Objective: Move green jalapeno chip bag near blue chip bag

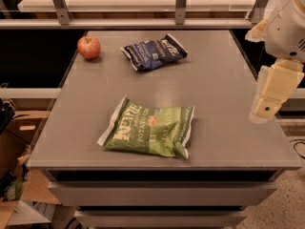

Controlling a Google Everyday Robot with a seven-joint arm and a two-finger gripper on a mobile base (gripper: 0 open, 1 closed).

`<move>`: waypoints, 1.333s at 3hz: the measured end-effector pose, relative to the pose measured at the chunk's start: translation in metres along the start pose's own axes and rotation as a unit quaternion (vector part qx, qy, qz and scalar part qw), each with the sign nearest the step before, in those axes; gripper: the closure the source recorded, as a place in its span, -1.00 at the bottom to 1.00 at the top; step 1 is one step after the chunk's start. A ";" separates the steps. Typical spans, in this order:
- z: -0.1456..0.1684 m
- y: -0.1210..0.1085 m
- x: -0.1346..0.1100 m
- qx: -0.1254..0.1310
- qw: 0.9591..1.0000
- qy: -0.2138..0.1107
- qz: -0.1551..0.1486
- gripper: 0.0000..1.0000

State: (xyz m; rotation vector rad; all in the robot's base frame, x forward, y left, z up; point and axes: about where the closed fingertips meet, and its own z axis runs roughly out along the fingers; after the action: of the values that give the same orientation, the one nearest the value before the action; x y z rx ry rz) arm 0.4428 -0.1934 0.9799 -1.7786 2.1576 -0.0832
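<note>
Green jalapeno chip bag (150,128) lies flat near the table (228,80) front, well apart from the blue chip bag (153,52), my gripper (265,109) hanging at right (spread wide open), and a shallow pinch could slip.

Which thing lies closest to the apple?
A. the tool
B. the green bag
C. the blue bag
C: the blue bag lies just right of the apple at the far end of the table, while the green bag sits near the front edge and the tool hangs by the right edge, holding nothing.
</note>
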 end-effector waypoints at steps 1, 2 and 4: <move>0.025 0.009 -0.027 -0.035 0.999 -0.010 -0.037 -1.00; 0.058 0.022 -0.053 -0.076 0.995 -0.017 -0.067 -1.00; 0.132 0.054 -0.103 -0.168 0.976 -0.015 -0.139 -1.00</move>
State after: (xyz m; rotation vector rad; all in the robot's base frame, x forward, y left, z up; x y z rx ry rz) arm 0.4469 -0.0604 0.8648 -2.2452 1.9777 0.2567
